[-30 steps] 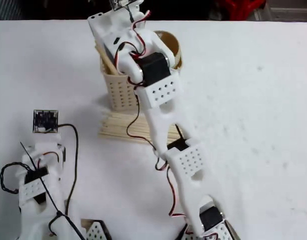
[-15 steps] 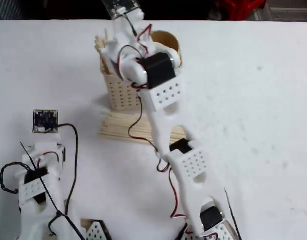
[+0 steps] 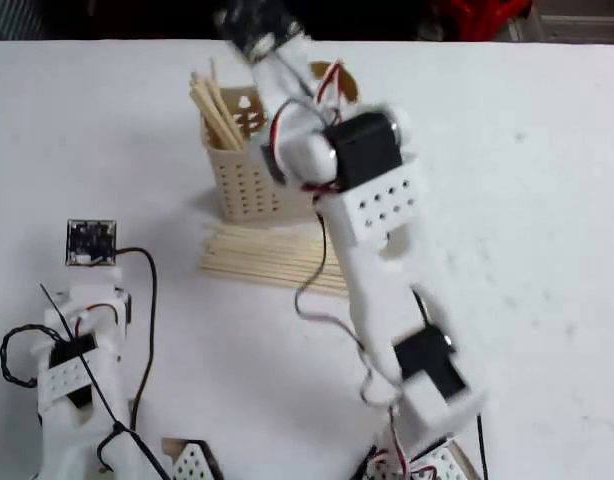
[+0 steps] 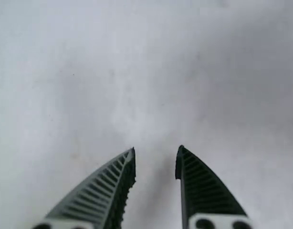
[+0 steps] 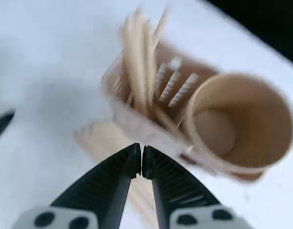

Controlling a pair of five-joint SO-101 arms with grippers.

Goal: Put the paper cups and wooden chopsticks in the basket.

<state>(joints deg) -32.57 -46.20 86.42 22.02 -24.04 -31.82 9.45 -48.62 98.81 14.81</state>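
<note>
A white perforated basket [image 3: 242,180] stands at the table's far middle. A bundle of wooden chopsticks [image 3: 213,108] leans in its left corner, and a brown paper cup [image 3: 339,78] sits in its right side. More chopsticks [image 3: 267,258] lie in a flat pile on the table in front of it. My right arm [image 3: 372,190] stretches over the basket. In the right wrist view my right gripper [image 5: 141,153] hangs shut and empty above the basket [image 5: 132,125], the cup [image 5: 237,119] and the bundle of chopsticks [image 5: 139,62]. My left gripper [image 4: 156,151] stands open over bare table.
My left arm [image 3: 72,370] rests at the near left corner with black cables around it. A small black circuit board [image 3: 91,242] is mounted on the end of the arm. The white tabletop [image 3: 527,200] stretches bare to the right of the basket.
My right arm has swung to the right, away from the basket's left corner. The chopstick bundle standing there is now uncovered. The left arm has kept still.
</note>
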